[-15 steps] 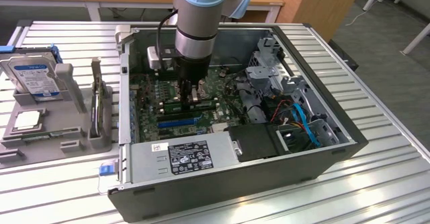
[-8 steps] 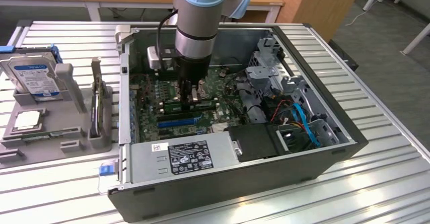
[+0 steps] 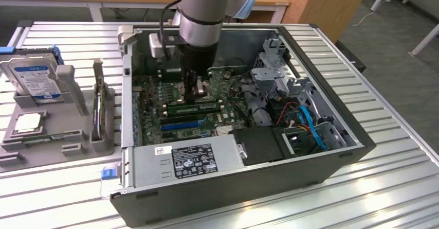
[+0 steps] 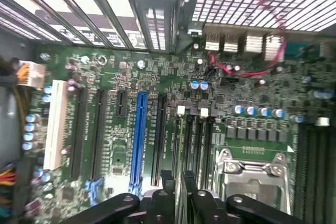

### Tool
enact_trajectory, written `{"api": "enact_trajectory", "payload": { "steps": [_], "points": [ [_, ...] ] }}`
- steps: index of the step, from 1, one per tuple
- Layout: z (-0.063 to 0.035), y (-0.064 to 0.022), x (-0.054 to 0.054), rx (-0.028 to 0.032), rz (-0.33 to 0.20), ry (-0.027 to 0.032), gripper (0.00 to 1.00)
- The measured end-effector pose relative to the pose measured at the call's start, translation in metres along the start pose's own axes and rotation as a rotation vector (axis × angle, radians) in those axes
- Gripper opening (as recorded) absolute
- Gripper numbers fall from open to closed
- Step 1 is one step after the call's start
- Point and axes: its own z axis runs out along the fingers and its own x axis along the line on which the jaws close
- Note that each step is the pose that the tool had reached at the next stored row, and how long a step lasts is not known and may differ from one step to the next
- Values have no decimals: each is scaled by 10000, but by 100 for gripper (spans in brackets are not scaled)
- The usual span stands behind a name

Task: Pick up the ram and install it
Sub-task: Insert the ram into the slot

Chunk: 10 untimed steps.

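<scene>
A: How is the arm posed?
B: Its silver-and-grey wrist points straight down into the open black computer case point(image 3: 322, 162) on the ribbed metal counter point(image 3: 398, 188), with the tool point(image 3: 199, 92) low over the green motherboard point(image 4: 105, 124).

A: And the ram?
B: A long, thin green circuit-board stick point(image 3: 195, 105) lies in the slots right under the tool, beside the silver processor socket point(image 4: 252, 171).

A: Is the tool pinching it?
B: I cannot tell; the dark fingers point(image 4: 163, 200) are partly spread at the slots, and contact is hidden.
</scene>
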Motion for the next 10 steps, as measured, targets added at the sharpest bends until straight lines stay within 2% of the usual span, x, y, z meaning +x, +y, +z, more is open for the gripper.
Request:
{"api": "enact_trajectory", "payload": {
  "steps": [8, 10],
  "points": [
    [-362, 21, 3, -1, 13, 0, 21],
    [-396, 22, 3, 1, 11, -2, 21]
  ]
}}
